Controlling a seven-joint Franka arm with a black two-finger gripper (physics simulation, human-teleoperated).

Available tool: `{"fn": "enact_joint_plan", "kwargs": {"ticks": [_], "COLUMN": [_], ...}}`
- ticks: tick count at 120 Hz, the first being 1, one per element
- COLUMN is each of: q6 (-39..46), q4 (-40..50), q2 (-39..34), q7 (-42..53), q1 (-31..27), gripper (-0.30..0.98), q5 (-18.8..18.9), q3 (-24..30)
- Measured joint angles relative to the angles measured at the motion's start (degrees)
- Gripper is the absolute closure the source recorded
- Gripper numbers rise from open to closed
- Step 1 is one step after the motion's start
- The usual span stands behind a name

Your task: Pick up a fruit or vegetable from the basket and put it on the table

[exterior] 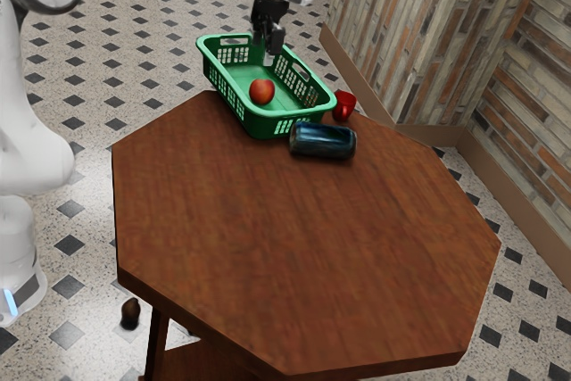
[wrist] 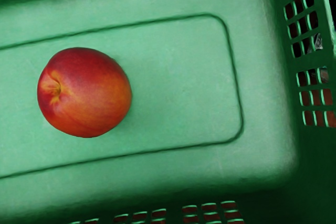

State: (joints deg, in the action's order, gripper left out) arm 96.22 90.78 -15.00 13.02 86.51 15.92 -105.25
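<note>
Well, the round red-and-orange fruit (wrist: 84, 92) lies on the floor of the green plastic basket (exterior: 317, 120), apart from the basket's walls, with its stem hollow turned away from the basket's end wall that shows in the wrist view. In the exterior view the black two-finger gripper (exterior: 270, 45) hangs above the basket, in front of the long wall on the exterior view's right, and higher than the fruit. The fruit is apart from the fingers, lower down and a little toward the exterior view's left of them; nothing joins the two. Whether the fingers are spread or closed, I cannot tell. The basket itself stands at the edge of the brown wooden table (exterior: 303, 247), whose bare top spreads out in front of the basket's near end. Just beside that end, a dark blue cylindrical can (exterior: 322, 142) lies on its side. Near the same end of the basket, on the exterior view's right, is a small red cup (exterior: 343, 105), set farther back than the can. The white robot arm (exterior: 27, 131) stands well apart from the basket, on the exterior view's left. Far below the basket, a small dark brown object (exterior: 131, 313) lies on the tiled floor (exterior: 71, 244).
</note>
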Motion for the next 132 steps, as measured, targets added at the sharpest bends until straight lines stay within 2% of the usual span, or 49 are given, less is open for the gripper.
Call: {"fn": "enact_joint_plan", "kwargs": {"ticks": [16, 49, 114, 132], "q6": [1.1, 0.8, 14.5, 16.9], "q4": [0.1, 1.6, 7.6, 8.0], "q2": [-1.9, -1.1, -3.5, -4.2], "q7": [-0.3, 0.2, 0.5, 0.5], "q1": [4.0, 4.7, 5.0, 10.4], "gripper": [0.01, 0.02, 0.02, 0.02], "q5": [-1.7, -2.1, -0.7, -0.6], "q3": [-3.8, -6.6, -9.9, -15.5]}}
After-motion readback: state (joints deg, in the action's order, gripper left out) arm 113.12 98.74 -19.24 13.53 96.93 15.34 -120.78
